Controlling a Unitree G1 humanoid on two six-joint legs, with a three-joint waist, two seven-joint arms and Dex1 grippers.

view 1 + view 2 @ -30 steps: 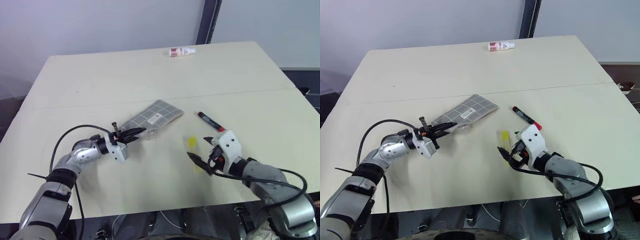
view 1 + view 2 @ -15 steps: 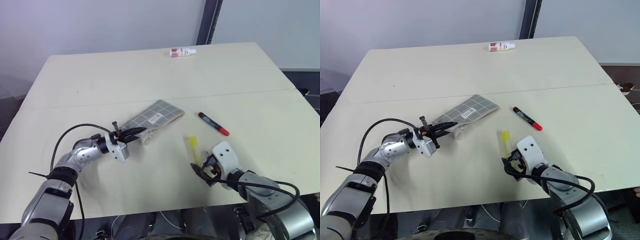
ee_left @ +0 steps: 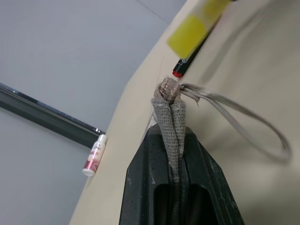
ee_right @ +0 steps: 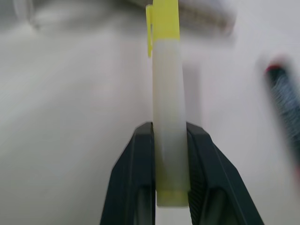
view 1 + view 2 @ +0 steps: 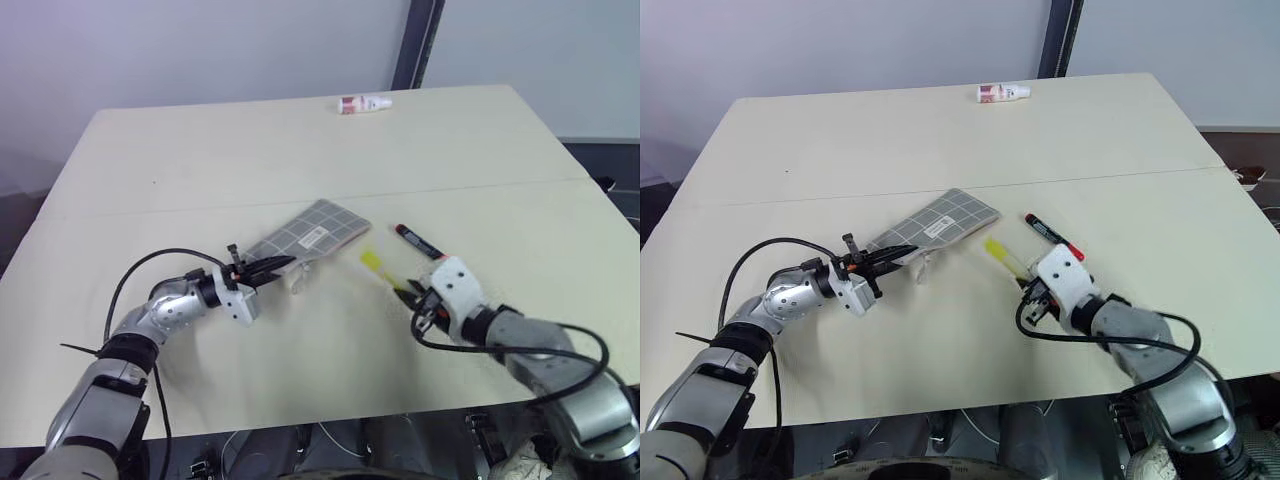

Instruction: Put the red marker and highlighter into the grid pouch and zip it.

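Left eye view: cream table [image 5: 300, 150], grey wall [image 5: 200, 50].

No legible text on pouch patch or bottle label.

Both arms are jointed silver-grey metal with dark bands; a loose black cable [image 5: 150, 265] loops over each forearm, white housings sit behind the left gripper [image 5: 268, 270] and right gripper [image 5: 408, 295], with black tapered fingers [image 3: 140, 173]

Yellow highlighter [image 4: 166, 108] sticks out ahead of the right gripper [image 4: 169, 136]; red marker [image 5: 1048, 231] lies just beyond; grid pouch's [image 5: 936, 225] corner is pinched by the left gripper [image 3: 171, 136].
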